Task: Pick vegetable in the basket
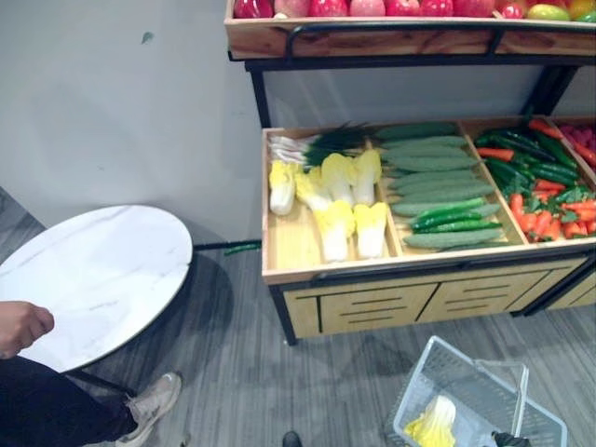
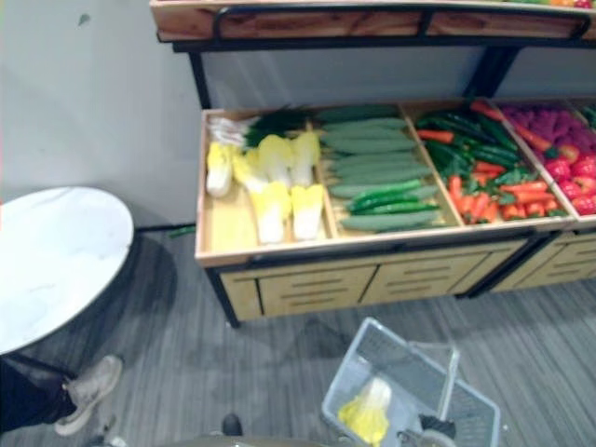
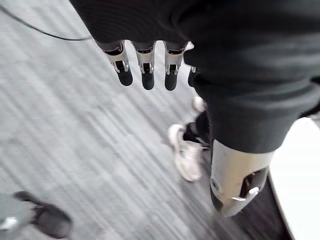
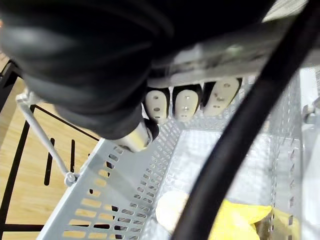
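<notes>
Right fingers [image 4: 186, 104]: are curled side by side over the basket handle [image 4: 225, 52], which is clasped from above.
Right hand [image 4: 137, 136]: is closed round that handle, with the thumb tucked under the fingers beside the basket's wall.
Left fingers [image 3: 146, 65]: are held straight and slightly apart; nothing is gripped.
Left hand [image 3: 235, 180]: is hung over the grey floor [image 3: 90, 150], with the thumb set well apart from the fingers.
Beside the left hand: a person's pale shoe [image 3: 186, 157] and the edge of a round white table [image 3: 300, 175] are seen past the fingers.
Basket [image 1: 414, 386]: is made of pale perforated plastic and is seen low on the robot's right, in front of the wooden stand [image 1: 307, 270]. Whether it is lifted off the floor cannot be told.
Vegetable: a yellow and white cabbage [image 1: 434, 424] is laid inside the basket, near its left wall. It is below the right fingers and is not touched by them.
Stand, left compartment: more cabbages [image 1: 340, 200] are laid beside green leeks [image 1: 307, 144].
Stand, middle compartment: cucumbers [image 1: 438, 182] are stacked lengthwise.
Stand, right compartment: carrots and green peppers [image 1: 540, 200] are mixed.
Upper shelf: red apples [image 1: 372, 7] are lined along the front.
Person: a hand [image 1: 20, 326] is placed at the table's near edge.
</notes>
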